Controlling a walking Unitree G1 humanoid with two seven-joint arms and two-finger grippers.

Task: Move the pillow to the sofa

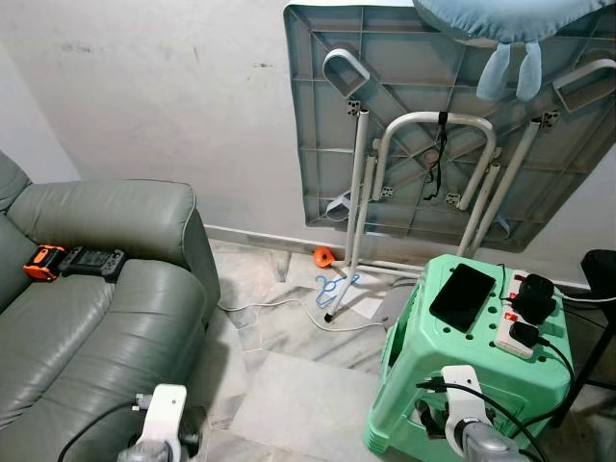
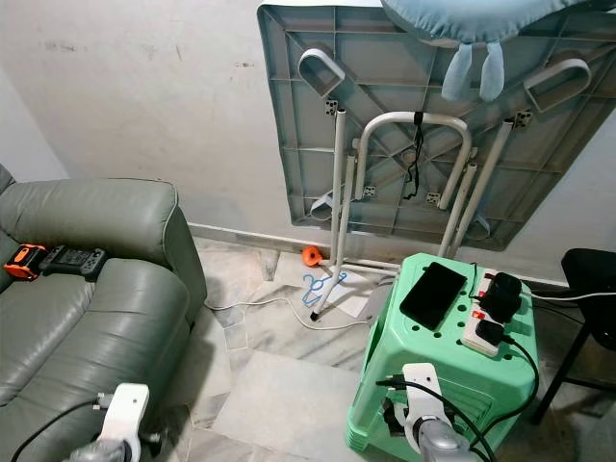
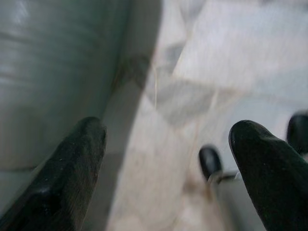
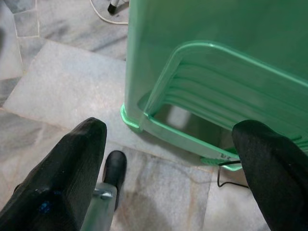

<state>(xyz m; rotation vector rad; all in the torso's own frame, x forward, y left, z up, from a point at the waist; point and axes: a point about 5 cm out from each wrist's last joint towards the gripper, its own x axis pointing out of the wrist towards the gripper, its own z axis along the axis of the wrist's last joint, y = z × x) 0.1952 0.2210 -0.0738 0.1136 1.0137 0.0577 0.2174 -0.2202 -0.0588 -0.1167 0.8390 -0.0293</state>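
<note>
green stool bears phone and power strip.

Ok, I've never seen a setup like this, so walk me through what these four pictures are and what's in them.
A two-armed robot took these. The two wide pictures come from its head, looking forward and down. They show a grey sofa with a game controller on it, and a green stool carrying a phone and a power strip. A folded table leans on the wall, with the blue pillow on top. The two close pictures come from the wrists. The left gripper hangs beside the sofa, the right gripper by the stool. Both jaws are open and hold nothing.
</note>
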